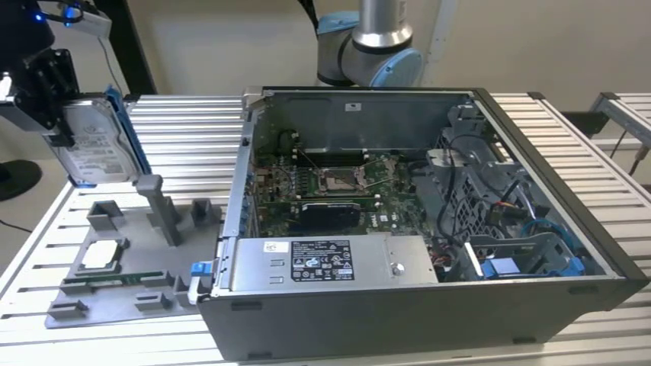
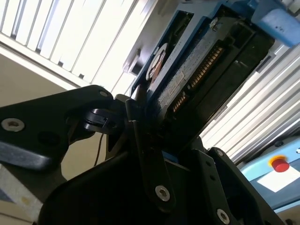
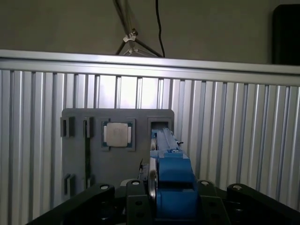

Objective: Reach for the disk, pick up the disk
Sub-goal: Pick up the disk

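Observation:
The disk (image 1: pixel 97 145) is a silver-grey drive with a white label and a blue bracket along its edge. It hangs upright in the air at the exterior view's left, above the far end of the grey fixture tray (image 1: pixel 122 263). My black gripper (image 1: pixel 61 122) is shut on its upper part. The second wrist view shows the disk (image 2: pixel 187 84) from its circuit-board side, clamped between the fingers (image 2: pixel 136 126). In the first wrist view the disk (image 3: pixel 171 176) stands edge-on, its blue bracket rising from the gripper (image 3: pixel 164 204).
The fixture tray carries a small square chip (image 1: pixel 102 255) and upright grey posts (image 1: pixel 163 210). An open computer case (image 1: pixel 610 252) fills the exterior view's right, with a long grey box (image 1: pixel 325 263) at its front. A slatted metal table (image 1: pixel 194 122) lies beneath.

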